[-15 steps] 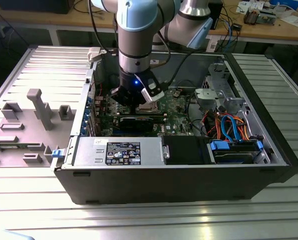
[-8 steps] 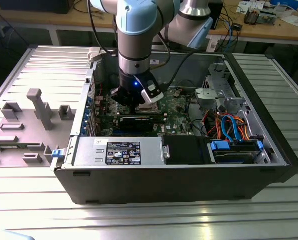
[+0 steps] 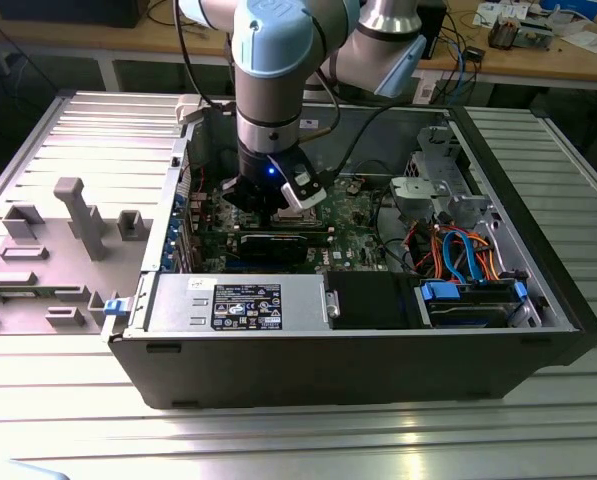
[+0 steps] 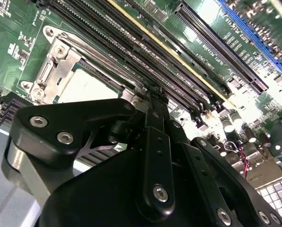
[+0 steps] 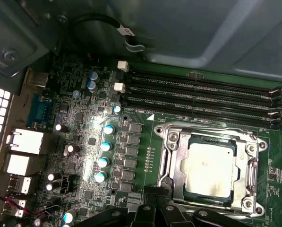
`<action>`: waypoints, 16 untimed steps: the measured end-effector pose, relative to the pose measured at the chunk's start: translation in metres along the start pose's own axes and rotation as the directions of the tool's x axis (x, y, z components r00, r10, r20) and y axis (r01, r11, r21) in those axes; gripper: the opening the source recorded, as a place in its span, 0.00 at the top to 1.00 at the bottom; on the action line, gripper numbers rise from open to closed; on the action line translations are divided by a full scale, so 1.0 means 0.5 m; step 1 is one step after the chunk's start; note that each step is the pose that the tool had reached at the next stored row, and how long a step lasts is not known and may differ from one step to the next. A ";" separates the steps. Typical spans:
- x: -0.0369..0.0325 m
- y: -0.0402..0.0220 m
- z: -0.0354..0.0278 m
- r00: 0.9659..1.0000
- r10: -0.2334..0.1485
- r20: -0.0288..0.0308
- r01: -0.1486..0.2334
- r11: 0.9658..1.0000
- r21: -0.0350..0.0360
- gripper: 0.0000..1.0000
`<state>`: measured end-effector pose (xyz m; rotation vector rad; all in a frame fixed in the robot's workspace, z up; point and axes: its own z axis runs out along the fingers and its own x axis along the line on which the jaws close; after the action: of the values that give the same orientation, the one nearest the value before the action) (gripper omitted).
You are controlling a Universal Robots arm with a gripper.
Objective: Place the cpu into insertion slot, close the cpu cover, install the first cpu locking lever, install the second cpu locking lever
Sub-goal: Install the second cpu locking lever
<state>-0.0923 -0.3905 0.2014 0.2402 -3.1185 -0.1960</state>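
Gripper (image 4: 152, 97) fingers pressed together, nothing between them, tips at the edge of the insertion slot (image 5: 171, 163). One cpu (image 5: 210, 168) lies flat in it, metal top up, square, no long axis. One cpu cover (image 5: 252, 158) frames it. Four memory slots (image 5: 202, 92) alongside. Green motherboard (image 5: 84, 127) inside open computer case (image 3: 358, 360) on a ribbed metal table (image 3: 68, 420).

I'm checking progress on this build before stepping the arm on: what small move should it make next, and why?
Probably a short push along the socket edge. The square beige-topped cpu already sits in the silvery-rimmed insertion slot, the thin metal cpu cover looks closed, and the black end effector is at the slot's edge.
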 end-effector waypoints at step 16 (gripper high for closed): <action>0.000 0.004 -0.035 1.000 0.000 -0.001 0.000 1.000 0.008 0.89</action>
<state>-0.0923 -0.3905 0.2189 0.2399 -3.1190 -0.1827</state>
